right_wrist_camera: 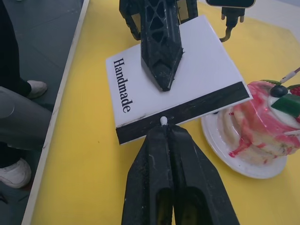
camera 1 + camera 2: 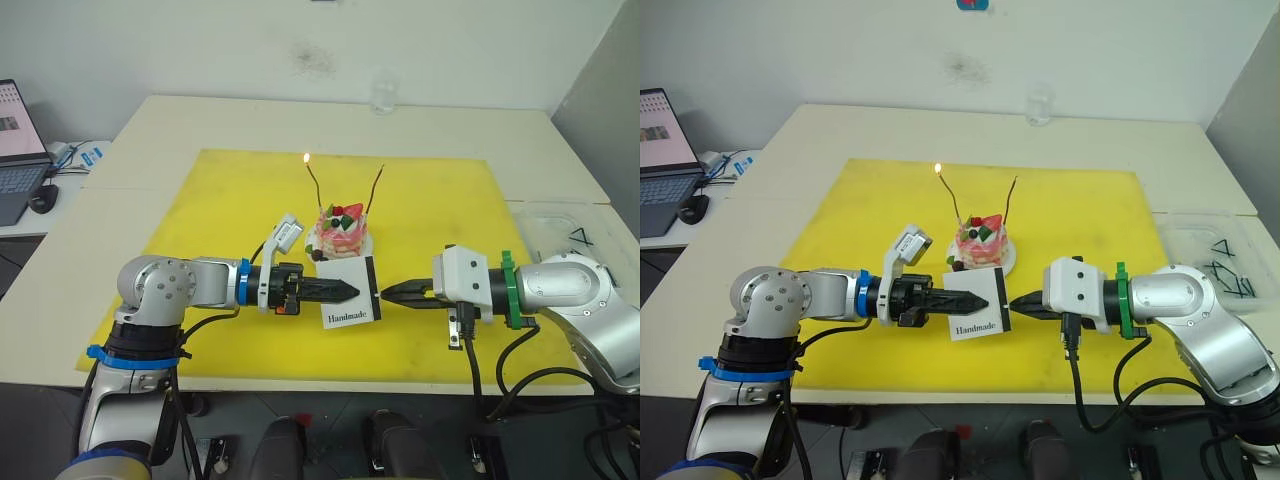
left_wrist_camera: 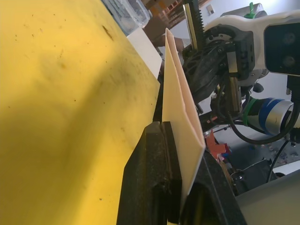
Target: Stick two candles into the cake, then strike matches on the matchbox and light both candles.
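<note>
The left claw (image 2: 980,298) clamps the upright matchbox (image 2: 977,303) just before the cake (image 2: 981,243); the right claw (image 1: 165,129), pinching a match (image 1: 163,120), presses its pale tip against the box's black strip

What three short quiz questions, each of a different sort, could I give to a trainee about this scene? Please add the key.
1. True or false: both candles in the cake are burning.
2. Multiple choice: the left gripper holds the matchbox by A) clamping it between its fingers, B) pressing it flat on the yellow mat, C) no contact.
3. Fill in: the match head in the right gripper touches the box's ___ strip.

Key
1. False: the left candle shows a flame; the right candle shows none.
2. A.
3. Black.
</note>
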`<state>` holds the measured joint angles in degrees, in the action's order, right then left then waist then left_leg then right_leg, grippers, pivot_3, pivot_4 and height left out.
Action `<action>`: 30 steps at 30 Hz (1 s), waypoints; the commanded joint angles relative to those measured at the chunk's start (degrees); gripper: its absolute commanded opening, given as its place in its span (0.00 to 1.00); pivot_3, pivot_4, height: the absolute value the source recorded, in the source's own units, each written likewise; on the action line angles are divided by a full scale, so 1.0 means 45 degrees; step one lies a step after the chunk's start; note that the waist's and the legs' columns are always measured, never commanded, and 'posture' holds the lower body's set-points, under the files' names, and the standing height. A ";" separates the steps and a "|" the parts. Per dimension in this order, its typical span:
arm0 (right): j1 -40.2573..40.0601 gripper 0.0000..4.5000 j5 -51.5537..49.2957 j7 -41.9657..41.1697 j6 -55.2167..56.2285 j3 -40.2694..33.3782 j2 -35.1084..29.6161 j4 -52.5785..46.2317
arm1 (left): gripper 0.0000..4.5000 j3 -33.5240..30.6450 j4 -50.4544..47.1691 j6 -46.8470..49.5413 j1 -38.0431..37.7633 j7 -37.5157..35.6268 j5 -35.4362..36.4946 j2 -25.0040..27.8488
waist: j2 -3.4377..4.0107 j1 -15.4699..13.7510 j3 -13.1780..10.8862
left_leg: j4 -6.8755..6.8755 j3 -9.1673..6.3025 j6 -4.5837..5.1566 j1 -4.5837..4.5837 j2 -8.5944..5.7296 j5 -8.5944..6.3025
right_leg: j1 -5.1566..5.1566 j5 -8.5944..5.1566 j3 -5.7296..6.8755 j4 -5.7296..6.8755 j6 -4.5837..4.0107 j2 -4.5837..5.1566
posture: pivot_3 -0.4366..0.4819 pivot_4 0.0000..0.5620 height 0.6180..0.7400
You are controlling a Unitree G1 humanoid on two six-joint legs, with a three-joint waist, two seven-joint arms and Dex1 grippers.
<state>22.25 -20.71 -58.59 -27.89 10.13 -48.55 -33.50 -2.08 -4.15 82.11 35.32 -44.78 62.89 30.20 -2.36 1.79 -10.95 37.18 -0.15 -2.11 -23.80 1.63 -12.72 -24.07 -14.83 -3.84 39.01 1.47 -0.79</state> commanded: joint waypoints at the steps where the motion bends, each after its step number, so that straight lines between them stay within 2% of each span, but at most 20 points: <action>1: -0.0072 0.01 0.0134 0.0000 0.0241 -0.0032 0.0005 -0.0349 | 0.00 -0.0347 -0.0447 0.0072 0.0167 -0.0017 0.0341 -0.0029 | 0.0000 0.0000 0.0000 | 0.0000 -0.0001 0.0000 0.0000 0.0000 0.0000 | 0.0001 0.0000 0.0000 0.0000 0.0000 0.0000 | 0.48 0.27 1.00; 14: 0.0216 0.01 0.0687 -0.0069 0.0497 0.0391 0.0394 0.0204 | 0.00 -0.0690 -0.0630 0.0399 0.0099 0.0272 0.0546 -0.0120 | 0.0000 0.0002 0.0000 | 0.0007 0.0002 0.0000 0.0000 0.0001 0.0000 | 0.0000 0.0000 -0.0003 0.0005 0.0000 0.0000 | 0.48 0.27 1.00; 17: 0.0124 0.01 0.1137 -0.0233 0.0570 0.0930 0.0315 0.0328 | 0.00 -0.1303 -0.0345 0.0875 0.0292 0.0555 0.1128 -0.0381 | 0.0000 0.0000 0.0000 | 0.0007 0.0002 0.0000 0.0002 0.0001 0.0000 | 0.0000 0.0001 -0.0002 0.0005 0.0000 0.0000 | 0.48 0.27 1.00; 18: -0.0011 0.01 0.1282 -0.0447 0.0597 0.1169 0.0159 0.0336 | 0.00 -0.1584 -0.0225 0.1094 0.0478 0.0596 0.1458 -0.0443 | 0.0000 0.0000 0.0000 | 0.0007 -0.0003 0.0000 0.0001 0.0002 0.0000 | 0.0000 0.0000 0.0002 0.0006 0.0000 0.0000 | 0.48 0.27 1.00; 20: -0.0458 0.01 0.1915 -0.1298 0.1346 0.1709 -0.0657 0.0384 | 0.00 -0.2855 0.1615 0.1717 0.1911 0.1301 0.2765 -0.0736 | -0.0003 -0.0038 -0.0001 | 0.0008 -0.0005 0.0000 -0.0001 0.0001 0.0000 | 0.0000 0.0000 0.0006 0.0007 0.0000 0.0000 | 0.48 0.27 1.00; 23: -0.0925 0.01 0.1398 -0.2156 0.1387 0.1054 -0.1712 0.0134 | 0.00 -0.3935 0.3662 0.2170 0.3608 0.2398 0.3294 -0.0619 | -0.0008 -0.0146 -0.0007 | 0.0134 -0.0112 0.0001 -0.0088 -0.0009 -0.0004 | -0.0001 0.0002 0.0115 0.0009 0.0001 -0.0023 | 0.48 0.27 1.00; 24: -0.1007 0.01 0.1143 -0.2312 0.1343 0.0657 -0.1952 0.0087 | 0.00 -0.3930 0.3728 0.2249 0.3623 0.2608 0.3411 -0.0472 | 0.0005 -0.0106 0.0001 | 0.0146 -0.0113 0.0002 -0.0091 -0.0016 -0.0004 | 0.0008 0.0004 0.0109 0.0011 0.0001 -0.0018 | 0.48 0.27 1.00; 27: -0.1162 0.01 0.0405 -0.2424 0.0917 -0.0694 -0.2526 0.0008 | 0.00 -0.3317 0.2295 0.2308 0.2035 0.2771 0.3659 0.0125 | 0.0083 0.0141 0.0044 | 0.0133 -0.0119 0.0002 -0.0005 -0.0007 -0.0007 | 0.0072 0.0003 0.0021 0.0003 0.0017 0.0023 | 0.48 0.27 1.00; 30: -0.0794 0.01 -0.0088 -0.1858 0.0348 -0.1286 -0.2213 0.0056 | 0.00 -0.2978 0.1073 0.2282 0.0946 0.2772 0.3586 0.0259 | 0.0020 0.0173 0.0009 | 0.0122 -0.0121 0.0000 0.0080 0.0008 -0.0013 | 0.0147 -0.0011 0.0018 0.0005 0.0036 0.0037 | 0.48 0.27 1.00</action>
<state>17.31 -19.23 -68.15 -25.18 6.45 -59.27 -31.58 -15.25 5.12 92.21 38.51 -31.83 77.94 30.50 -2.26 2.57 -10.91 37.73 -0.81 -2.12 -23.47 1.67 -12.77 -23.41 -14.84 -3.74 39.06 1.58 -0.63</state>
